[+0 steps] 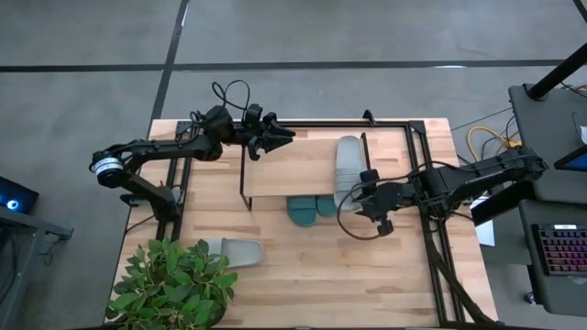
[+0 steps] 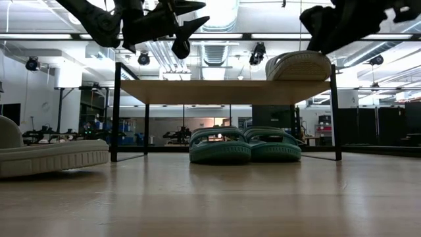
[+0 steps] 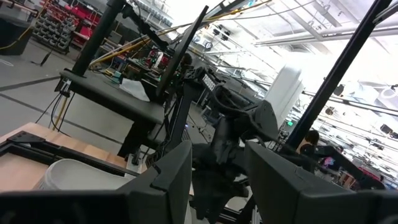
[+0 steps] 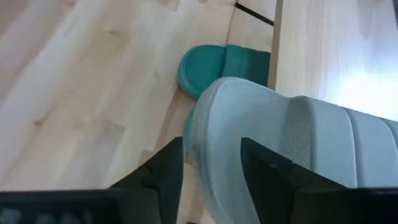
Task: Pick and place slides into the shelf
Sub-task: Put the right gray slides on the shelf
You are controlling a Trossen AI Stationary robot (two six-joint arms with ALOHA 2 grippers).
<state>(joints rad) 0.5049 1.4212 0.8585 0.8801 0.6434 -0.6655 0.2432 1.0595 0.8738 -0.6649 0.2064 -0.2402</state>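
Sitting at the table's [image 1: 303, 275] front left corner: a leafy green potted plant [image 1: 174, 280], and just beside it one pale grey slide [image 1: 234, 250], lying flat on the tabletop well apart from the shelf [image 1: 284, 170]; appearing in the low view at the far left edge [image 2: 49, 157].

Hovering above the shelf's back left corner: the left gripper [image 1: 275, 137], fingers parted about halfway with nothing between them, seen in the low view hanging over the top board [image 2: 183, 29].

Standing mid-table: the shelf, light wooden board on thin black legs [image 2: 223, 91].

Resting under the board, side by side and touching, toes poking out past the front edge: two teal slides [image 1: 305, 209], sitting on the tabletop between the legs [image 2: 243, 145].

Lying on the top board at its right end: the second pale grey slide [image 1: 348, 165], upright near the right legs [image 2: 299, 66].

Hanging just beside that slide's front end, off the shelf's right front corner: the right gripper [image 1: 367, 188], fingers spread apart, straddling the slide's edge in the wrist view [image 4: 211, 165] without clamping it.
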